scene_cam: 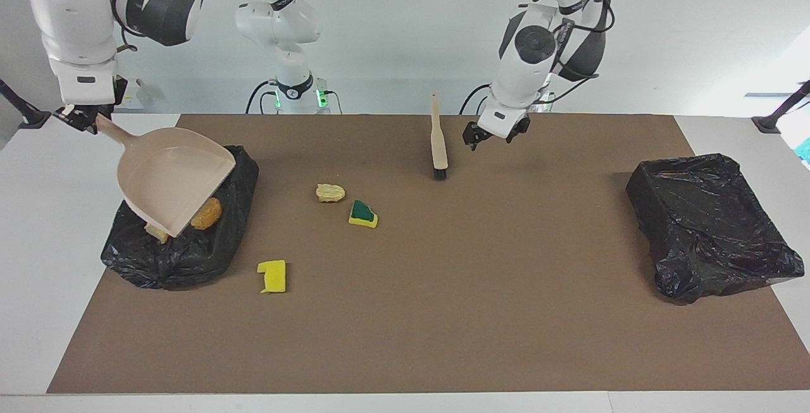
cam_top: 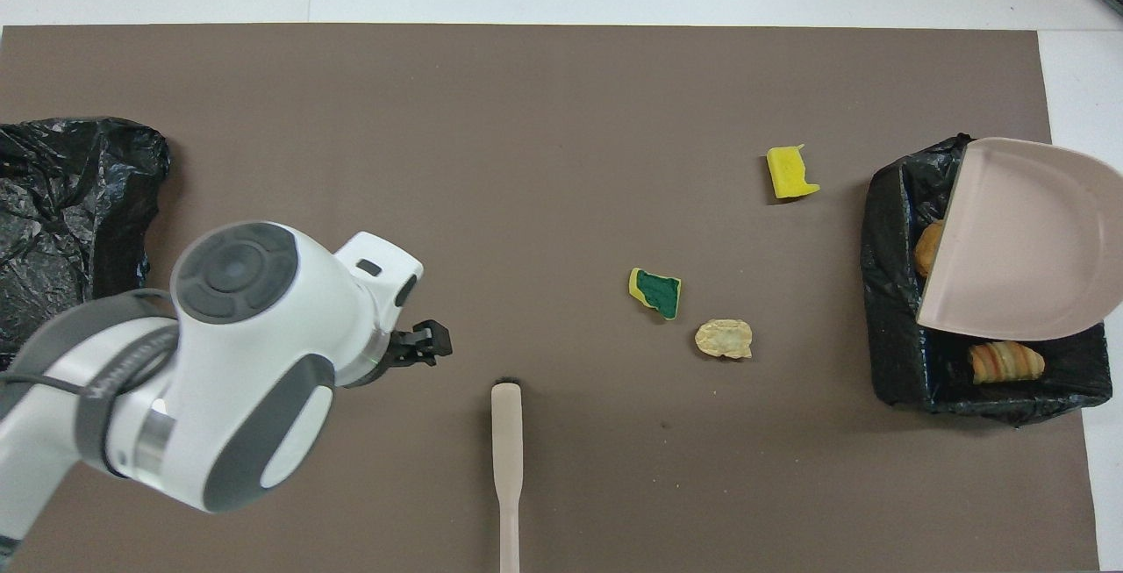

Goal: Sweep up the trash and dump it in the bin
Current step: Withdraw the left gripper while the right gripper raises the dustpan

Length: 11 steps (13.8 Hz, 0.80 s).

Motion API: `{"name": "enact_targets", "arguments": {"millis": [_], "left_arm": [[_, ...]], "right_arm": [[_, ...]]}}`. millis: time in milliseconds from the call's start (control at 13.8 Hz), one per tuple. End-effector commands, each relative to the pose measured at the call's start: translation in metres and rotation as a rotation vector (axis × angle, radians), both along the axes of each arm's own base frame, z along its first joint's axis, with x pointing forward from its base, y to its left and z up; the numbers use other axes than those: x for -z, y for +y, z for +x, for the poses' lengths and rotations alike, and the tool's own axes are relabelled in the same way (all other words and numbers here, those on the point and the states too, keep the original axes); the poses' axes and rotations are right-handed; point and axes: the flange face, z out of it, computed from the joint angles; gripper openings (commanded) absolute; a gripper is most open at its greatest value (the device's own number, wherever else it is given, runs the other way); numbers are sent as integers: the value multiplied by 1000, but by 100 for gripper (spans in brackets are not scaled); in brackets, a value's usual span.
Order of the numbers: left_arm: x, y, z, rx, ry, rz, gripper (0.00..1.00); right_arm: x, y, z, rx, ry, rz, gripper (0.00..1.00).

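Note:
My right gripper [scene_cam: 79, 116] is shut on the handle of the beige dustpan [scene_cam: 174, 179], which hangs tilted over the black-lined bin [scene_cam: 183, 261] at the right arm's end. An orange-brown lump [scene_cam: 207, 214] and a tan scrap [scene_cam: 155, 231] lie in the bin under the pan. From overhead a bread-like roll [cam_top: 1006, 362] also shows in the bin [cam_top: 890, 310]. On the mat lie a tan lump [scene_cam: 330, 192], a green-topped sponge wedge [scene_cam: 362, 214] and a yellow sponge piece [scene_cam: 273, 276]. The brush [scene_cam: 438, 147] stands on its bristles, untouched. Beside it my left gripper [scene_cam: 492, 136] hangs open and empty.
A second black-lined bin [scene_cam: 709, 223] sits at the left arm's end of the brown mat [scene_cam: 481, 312]. White table borders the mat on three sides. My left arm's wrist [cam_top: 237, 362] covers part of the mat from overhead.

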Motion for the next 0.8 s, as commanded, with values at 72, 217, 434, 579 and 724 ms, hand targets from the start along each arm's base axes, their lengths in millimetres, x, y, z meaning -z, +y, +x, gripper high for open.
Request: {"name": "enact_targets", "arguments": {"millis": [72,217,434,579,724], "left_arm": [[-60,52,34,-7,-57,-16,100],[-99,82,44,56,-73,-33,100],[-132,123,55,219,-147,45,100],[-154,152,60,209,-162,46,100],[-166,170,61,253,-142,38,100]], "right_arm": [[0,44,-2,129,-42,128,0],[2,81,3,252,-80,144,0],[11,118,9,445,-127,184,0],[21,145,14,594,-152,214,0],[30,184,21,711,-171,251,0]]}}
